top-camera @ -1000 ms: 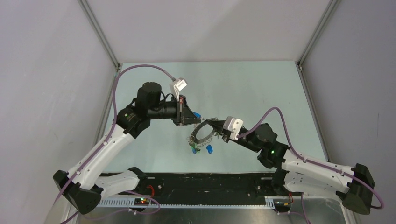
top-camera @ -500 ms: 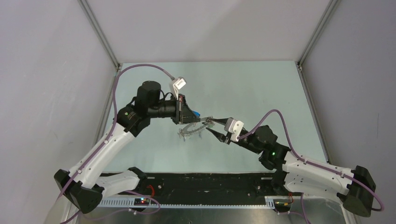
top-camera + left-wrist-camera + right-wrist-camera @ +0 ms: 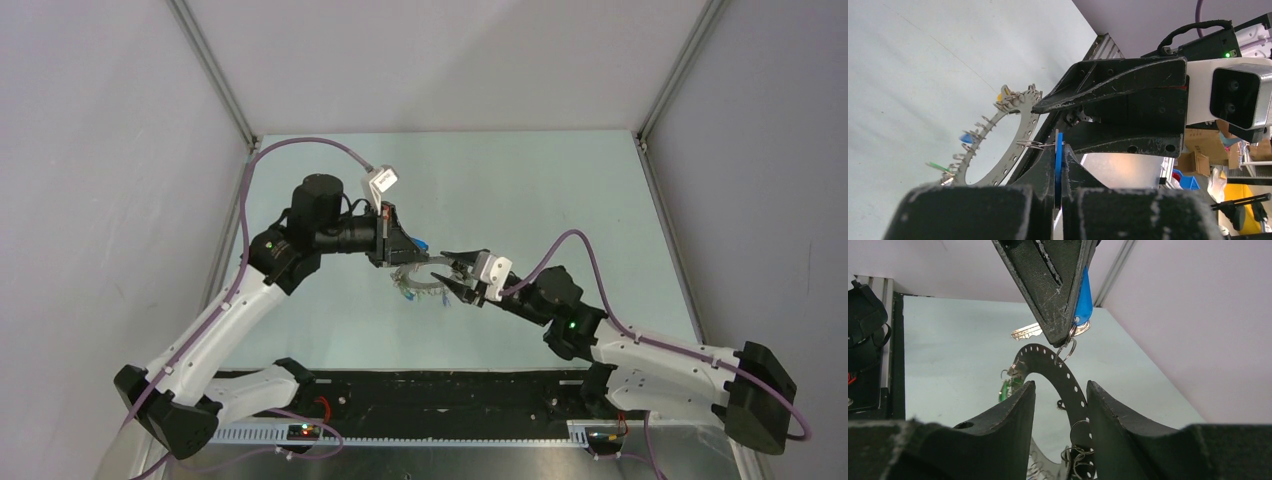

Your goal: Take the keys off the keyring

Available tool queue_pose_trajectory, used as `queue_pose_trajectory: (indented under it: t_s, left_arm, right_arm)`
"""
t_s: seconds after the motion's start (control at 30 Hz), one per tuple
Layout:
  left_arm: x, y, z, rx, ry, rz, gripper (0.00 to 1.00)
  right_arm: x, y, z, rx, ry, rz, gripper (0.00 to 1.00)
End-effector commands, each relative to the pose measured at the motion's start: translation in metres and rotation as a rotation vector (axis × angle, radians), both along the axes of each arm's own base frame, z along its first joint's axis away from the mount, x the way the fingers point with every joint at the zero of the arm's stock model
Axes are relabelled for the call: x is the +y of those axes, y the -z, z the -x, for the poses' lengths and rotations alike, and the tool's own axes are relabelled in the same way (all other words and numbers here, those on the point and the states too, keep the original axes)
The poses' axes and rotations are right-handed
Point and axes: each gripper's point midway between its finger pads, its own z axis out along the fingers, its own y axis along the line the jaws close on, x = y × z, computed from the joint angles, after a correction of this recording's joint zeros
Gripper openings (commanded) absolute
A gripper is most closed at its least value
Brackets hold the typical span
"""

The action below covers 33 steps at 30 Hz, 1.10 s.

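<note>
The left gripper (image 3: 408,256) pinches the blue key (image 3: 1083,295) tight. Its small split ring (image 3: 1066,347) hooks the keyring (image 3: 1008,132), which hangs between both arms. The right gripper (image 3: 450,270) has its jaws apart around the band (nothing clamped). I think it should close firmly first, and then the left one twists gently.

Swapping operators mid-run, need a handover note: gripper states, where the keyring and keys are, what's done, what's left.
Left gripper: shut on the blue key, whose split ring is still threaded through the keyring.
Right gripper: open, straddling the keyring band, not clamped.
Keyring: tilted, hanging from the blue key, seemingly off the table; other keys strung round it.
Done: no loose key in view.
Left: probably clamp the ring, free the blue key, then the rest.
</note>
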Motion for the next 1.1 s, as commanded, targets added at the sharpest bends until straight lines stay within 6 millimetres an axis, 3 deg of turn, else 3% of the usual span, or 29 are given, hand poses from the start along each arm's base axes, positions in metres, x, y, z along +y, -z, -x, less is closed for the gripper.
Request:
queue_pose_trajectory:
  t_s: [0.0,0.53,0.77,0.83,0.93,1.07]
  left_arm:
    - [-0.003,-0.032,0.004,-0.084,0.024,0.075,0.0]
    - [-0.006,-0.026,0.006,-0.069,0.035,0.067,0.0]
    - [-0.007,-0.024,0.006,-0.059,0.041,0.064,0.0]
    - [-0.007,-0.023,0.005,-0.055,0.04,0.062,0.0]
    - [-0.007,-0.024,0.005,-0.057,0.04,0.064,0.0]
    - [-0.004,-0.026,0.0,-0.063,0.021,0.064,0.0]
  right_arm:
    - [0.005,-0.031,-0.001,-0.046,-0.012,-0.1,0.47]
    - [0.015,-0.047,-0.012,-0.084,0.007,-0.166,0.38]
    - [0.015,-0.048,-0.011,-0.085,0.004,-0.171,0.28]
    - [0.015,-0.049,-0.011,-0.087,0.004,-0.172,0.22]
    - [0.015,-0.044,-0.012,-0.081,0.004,-0.154,0.0]
    - [0.011,-0.037,-0.008,-0.062,-0.001,-0.11,0.0]
